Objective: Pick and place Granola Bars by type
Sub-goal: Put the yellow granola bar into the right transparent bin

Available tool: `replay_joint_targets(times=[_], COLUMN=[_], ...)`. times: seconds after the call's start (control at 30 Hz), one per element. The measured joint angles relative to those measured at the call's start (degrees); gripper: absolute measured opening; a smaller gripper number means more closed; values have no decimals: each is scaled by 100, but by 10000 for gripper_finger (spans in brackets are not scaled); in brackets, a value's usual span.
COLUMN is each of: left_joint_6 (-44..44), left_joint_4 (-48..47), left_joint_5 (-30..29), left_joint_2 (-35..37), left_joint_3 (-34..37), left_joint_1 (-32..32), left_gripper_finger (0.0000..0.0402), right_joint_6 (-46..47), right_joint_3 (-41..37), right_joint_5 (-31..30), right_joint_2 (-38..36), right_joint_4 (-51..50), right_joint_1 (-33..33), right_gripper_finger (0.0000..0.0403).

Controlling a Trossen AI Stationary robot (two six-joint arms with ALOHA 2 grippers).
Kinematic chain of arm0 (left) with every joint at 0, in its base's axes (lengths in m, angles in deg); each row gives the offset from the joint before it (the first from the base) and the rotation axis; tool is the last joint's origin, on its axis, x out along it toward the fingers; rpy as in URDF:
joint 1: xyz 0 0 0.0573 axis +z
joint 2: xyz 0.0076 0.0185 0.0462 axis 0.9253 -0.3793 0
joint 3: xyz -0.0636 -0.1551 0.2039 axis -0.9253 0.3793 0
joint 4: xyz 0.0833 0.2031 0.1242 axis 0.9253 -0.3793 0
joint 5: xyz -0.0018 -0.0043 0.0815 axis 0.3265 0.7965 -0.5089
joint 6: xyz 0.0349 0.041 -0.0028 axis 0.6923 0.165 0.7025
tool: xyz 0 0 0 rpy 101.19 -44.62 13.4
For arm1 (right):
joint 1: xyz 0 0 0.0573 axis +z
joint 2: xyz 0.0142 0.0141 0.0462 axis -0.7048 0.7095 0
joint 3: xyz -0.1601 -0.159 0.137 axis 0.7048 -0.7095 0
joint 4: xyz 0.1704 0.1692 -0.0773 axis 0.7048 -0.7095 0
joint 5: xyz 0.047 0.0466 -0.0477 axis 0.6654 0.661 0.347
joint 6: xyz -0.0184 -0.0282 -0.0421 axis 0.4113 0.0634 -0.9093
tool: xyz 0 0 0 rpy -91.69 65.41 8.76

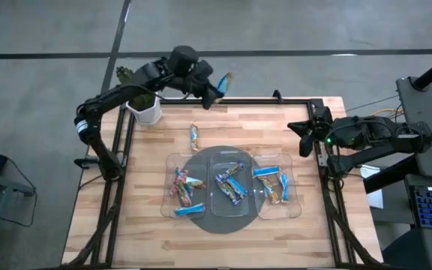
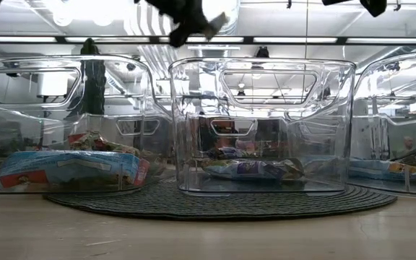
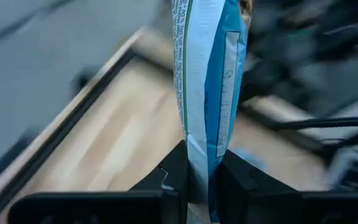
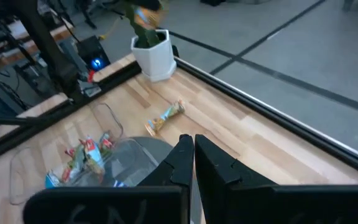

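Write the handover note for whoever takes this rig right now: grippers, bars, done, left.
Left gripper: shut on a light blue granola bar, held high near the table's far edge, right of the white planter.
Right gripper: shut, empty, waiting at the table's right edge.
Bars: most lie in the three clear trays on the dark round mat. One loose bar lies on the bare wood beyond the trays.
Done: trays loaded; whether each holds a single type, cannot tell.
Left: place the held bar, then collect the loose one.
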Motion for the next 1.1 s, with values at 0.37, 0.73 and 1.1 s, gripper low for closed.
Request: replay_joint_targets(times=[0.37, 0.73, 1.1], left_joint_6=[672, 228, 114], left_joint_4=[2234, 3734, 4533], left_joint_5=[1528, 1644, 1781], left_joint_2=[14, -417, -658], left_joint_3=[132, 466, 555], left_joint_1=[-807, -1179, -1257], left_gripper_finger=[37, 37, 28], right_joint_6=[-157, 13, -559], right_joint_3=[2, 2, 4], right_joint_5=[-4, -160, 250], right_joint_2=[46, 159, 355], right_joint_4=[1113, 1584, 2637], right_joint_1=[-35, -146, -327], right_gripper_finger=[73, 200, 278])
